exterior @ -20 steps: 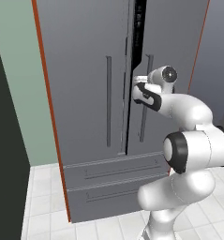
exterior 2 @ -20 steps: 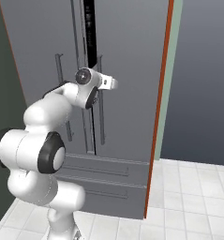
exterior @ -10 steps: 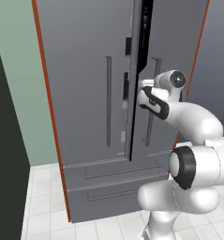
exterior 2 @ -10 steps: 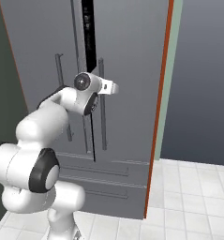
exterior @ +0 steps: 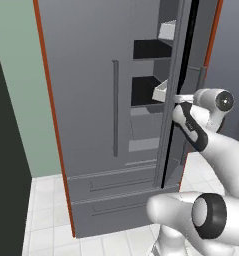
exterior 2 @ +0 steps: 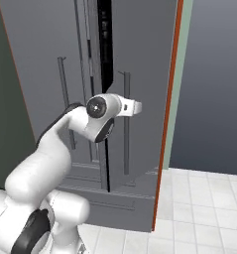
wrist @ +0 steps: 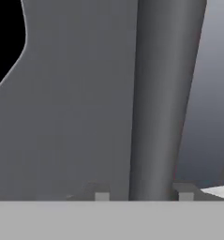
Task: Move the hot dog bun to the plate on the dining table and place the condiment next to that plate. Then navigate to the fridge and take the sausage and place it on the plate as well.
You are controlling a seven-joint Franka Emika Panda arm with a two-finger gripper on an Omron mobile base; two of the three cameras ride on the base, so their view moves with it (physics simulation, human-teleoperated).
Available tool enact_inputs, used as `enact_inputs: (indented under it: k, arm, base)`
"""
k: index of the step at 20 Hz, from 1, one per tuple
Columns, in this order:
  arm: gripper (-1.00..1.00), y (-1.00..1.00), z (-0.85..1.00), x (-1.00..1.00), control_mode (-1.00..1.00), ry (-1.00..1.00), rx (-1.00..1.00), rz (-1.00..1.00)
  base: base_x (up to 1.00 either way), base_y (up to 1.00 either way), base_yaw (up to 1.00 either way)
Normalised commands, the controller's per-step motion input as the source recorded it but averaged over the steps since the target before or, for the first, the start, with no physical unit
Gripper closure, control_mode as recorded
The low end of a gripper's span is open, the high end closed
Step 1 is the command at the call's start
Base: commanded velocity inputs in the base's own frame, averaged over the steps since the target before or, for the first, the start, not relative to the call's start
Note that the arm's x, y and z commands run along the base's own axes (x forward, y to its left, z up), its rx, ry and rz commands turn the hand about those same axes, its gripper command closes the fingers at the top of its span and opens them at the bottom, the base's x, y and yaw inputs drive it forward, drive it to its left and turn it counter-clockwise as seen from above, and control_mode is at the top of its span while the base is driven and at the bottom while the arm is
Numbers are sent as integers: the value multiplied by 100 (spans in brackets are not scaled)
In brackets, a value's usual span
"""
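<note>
At the fridge (exterior: pixel 91 100), right door part open; jaws (wrist: pixel 141 194) straddling its handle (wrist: pixel 162 93), whether gripping or slackening unclear; sausage yet to be fetched, unseen on shelves

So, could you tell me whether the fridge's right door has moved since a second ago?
Yes. The right door has swung outward from the shut left door, exposing black shelves; the end effector straddles its handle.
</note>
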Motion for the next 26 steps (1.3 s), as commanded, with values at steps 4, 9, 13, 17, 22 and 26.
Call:
enact_inputs:
  k: [4, 9, 13, 17, 22, 26]
  arm:
    - [-100, -5, 13, -66, -100, 17, -14, -1]
    - [-100, 3, 10, -29, -100, 8, -15, 0]
    - [-100, 0, 40, -68, -100, 0, -7, 0]
    - [-100, 34, 49, -71, -100, 0, -13, 1]
    - [-100, 82, 47, -45, -100, 1, -21, 8]
    - [-100, 98, 55, -8, -100, 4, -23, 15]
  base:
    - [0, 0, 0]
    - [0, 0, 0]
    - [0, 0, 0]
    - [0, 0, 0]
    - [0, 0, 0]
    - [0, 0, 0]
